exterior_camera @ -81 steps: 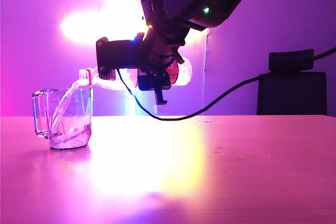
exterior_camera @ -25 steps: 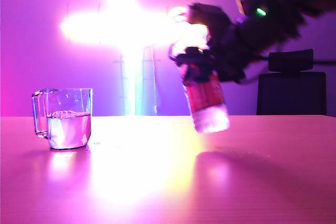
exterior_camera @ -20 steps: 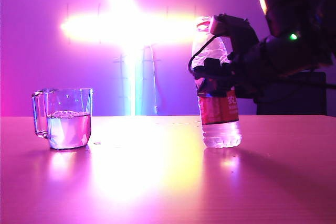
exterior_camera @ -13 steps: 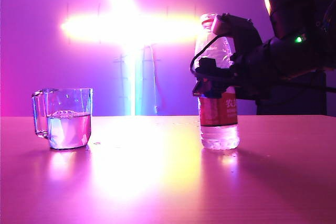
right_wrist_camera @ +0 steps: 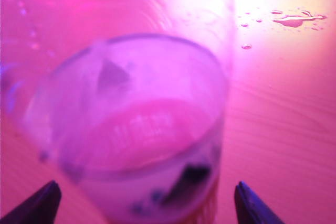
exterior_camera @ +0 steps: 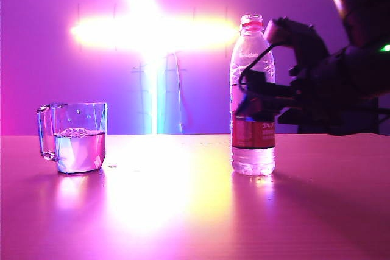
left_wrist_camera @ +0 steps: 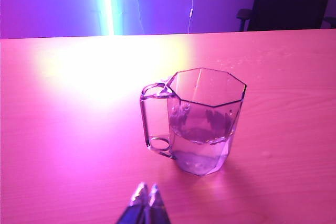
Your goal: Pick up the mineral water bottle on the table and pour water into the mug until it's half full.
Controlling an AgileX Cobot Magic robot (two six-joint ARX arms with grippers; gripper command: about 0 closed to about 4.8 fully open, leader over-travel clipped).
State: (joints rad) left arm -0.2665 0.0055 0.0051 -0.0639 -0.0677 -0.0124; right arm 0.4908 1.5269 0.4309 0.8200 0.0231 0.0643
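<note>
Fingers: right gripper (right_wrist_camera: 144,203) spread around upright mineral water bottle (exterior_camera: 252,95); left gripper (left_wrist_camera: 146,195) pinched shut beside mug (left_wrist_camera: 202,119).
Bottle: light, thin-walled, crushable; grip mid-label.

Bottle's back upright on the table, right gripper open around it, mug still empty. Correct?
Not quite: the mug is not empty, it holds water to about half its height, as the exterior view shows. The rest stands: the bottle is upright on the table, with the right gripper open around it.
</note>
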